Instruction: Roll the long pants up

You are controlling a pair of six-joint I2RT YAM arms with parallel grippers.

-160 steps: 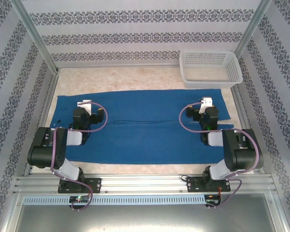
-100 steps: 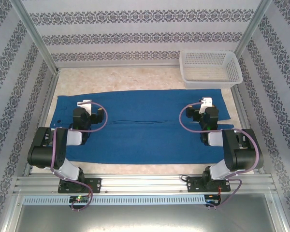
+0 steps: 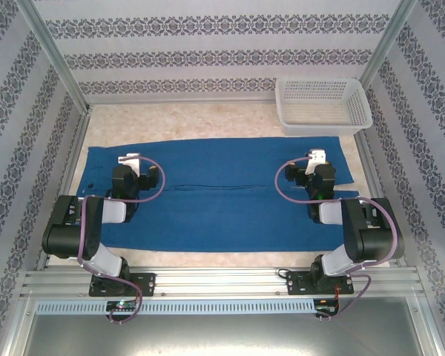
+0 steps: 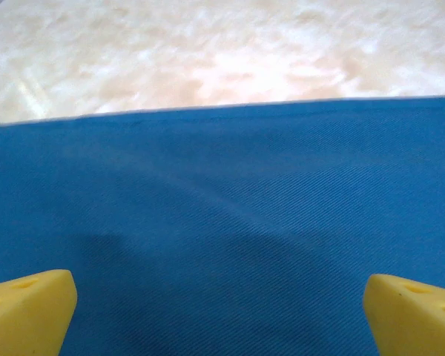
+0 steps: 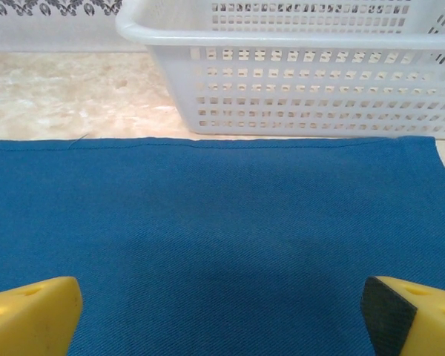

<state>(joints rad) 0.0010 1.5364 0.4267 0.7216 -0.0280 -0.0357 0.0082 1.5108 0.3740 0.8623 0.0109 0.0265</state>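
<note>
The long pants [image 3: 222, 193] lie flat across the table, royal blue, with a dark centre seam running left to right. My left gripper [image 3: 130, 162] hovers over their left part, and the left wrist view shows its yellow fingertips [image 4: 26, 308] far apart above bare blue cloth [image 4: 230, 222]. My right gripper [image 3: 316, 158] hangs over the right part of the pants. Its yellow fingertips [image 5: 30, 315] are also spread wide, with only cloth [image 5: 222, 222] below. Neither gripper holds anything.
A white mesh basket [image 3: 323, 104] stands at the back right, just beyond the far edge of the pants, and fills the top of the right wrist view as the basket [image 5: 311, 81]. Bare marbled tabletop [image 3: 185, 122] lies behind the pants. Patterned walls enclose three sides.
</note>
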